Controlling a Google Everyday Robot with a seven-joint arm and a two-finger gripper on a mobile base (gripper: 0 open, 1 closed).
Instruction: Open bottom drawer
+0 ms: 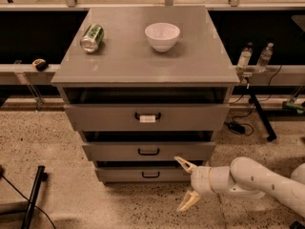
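The bottom drawer (124,174) is the lowest and narrowest grey front of the cabinet, with a small black loop handle (150,175). It looks shut or nearly so. My gripper (185,184) hangs low at the drawer's right end, in front of it, with its two cream fingers spread wide, one fingertip (180,161) high and the other near the floor. It holds nothing and is well right of the handle.
Above are the middle drawer (148,151) and the top drawer (147,116) with a white tag on its handle. A green can (92,37) and a white bowl (162,36) stand on the cabinet top. Two bottles (254,56) and cables are at the right, a black stand (32,195) at the left.
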